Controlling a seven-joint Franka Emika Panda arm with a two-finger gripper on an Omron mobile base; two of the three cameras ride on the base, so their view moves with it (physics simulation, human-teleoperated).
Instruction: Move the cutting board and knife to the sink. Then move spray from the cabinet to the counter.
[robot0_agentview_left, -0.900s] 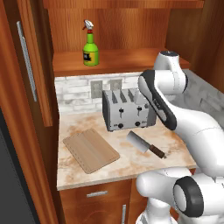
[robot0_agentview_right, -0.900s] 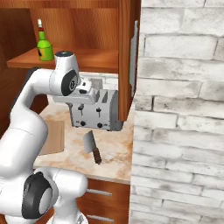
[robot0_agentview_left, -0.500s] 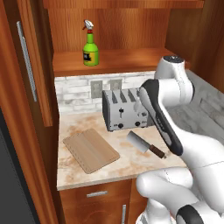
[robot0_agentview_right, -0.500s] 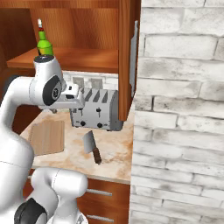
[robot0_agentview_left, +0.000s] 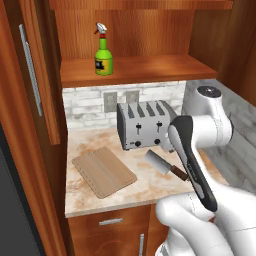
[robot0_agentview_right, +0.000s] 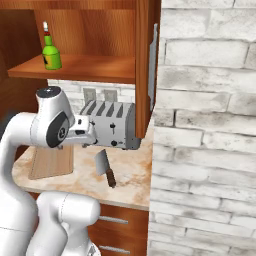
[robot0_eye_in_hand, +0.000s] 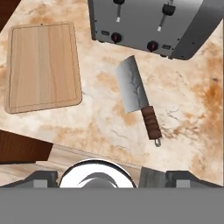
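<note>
So on the desk (robot0_agentview_left: 150, 192) the cutting board (robot0_agentview_left: 104, 171) lies flat at the left, the knife (robot0_agentview_left: 165, 165) lies to its right, well apart, handle toward the near edge. The toaster (robot0_agentview_left: 146, 124) stands just behind the knife. The spray (robot0_agentview_left: 103, 50) stands upright on the cabinet (robot0_agentview_left: 145, 67) shelf above, far left.

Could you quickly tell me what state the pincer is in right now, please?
Pincer: open, holding nothing; it hangs above the counter, with the knife and board lying below it.
</note>
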